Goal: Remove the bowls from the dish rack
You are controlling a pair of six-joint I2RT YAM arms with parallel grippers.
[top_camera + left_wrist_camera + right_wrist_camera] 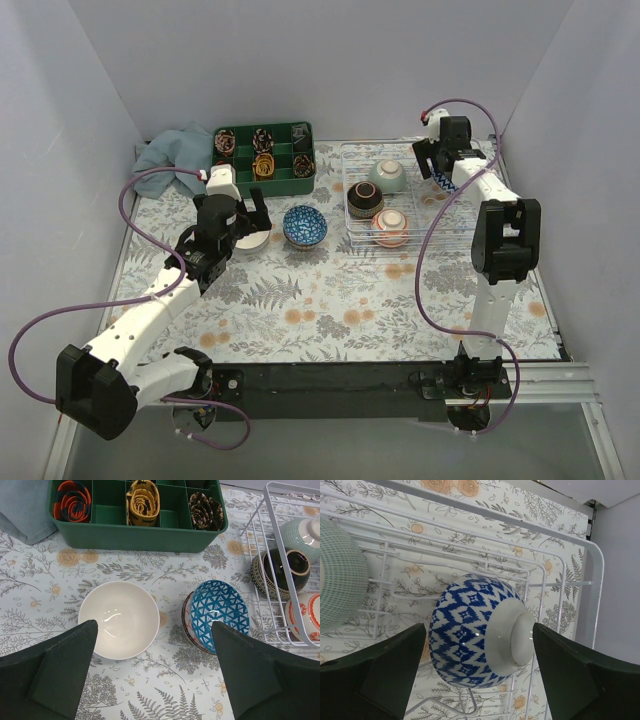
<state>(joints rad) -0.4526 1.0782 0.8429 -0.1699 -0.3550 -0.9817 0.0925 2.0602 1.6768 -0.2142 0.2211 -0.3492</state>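
While my right hand (479, 630) hangs over the dish rack (592, 580): fingers spread wide, nothing held, one on either side of the blue zigzag bowl (470, 635).
Zigzag bowl: tipped on its side on the wires at the rack's right end, with its foot turned toward the end wall.
Left hand (154, 630): wide open too and empty, above the white bowl (119, 619), which stands on the desk (150, 690) beside the blue triangle bowl (217, 612).
Left in the rack: four bowls by my count, so I'd say roughly a third done.
Slip risk: closing on that round glazed belly could squirt the bowl out sideways.
Snag risk: its rim looks tucked among the wires, so a straight pull might drag the rack along.
Neighbour risk: the pale green bowl (340, 575) sits near one finger, and a careless swing could knock it.
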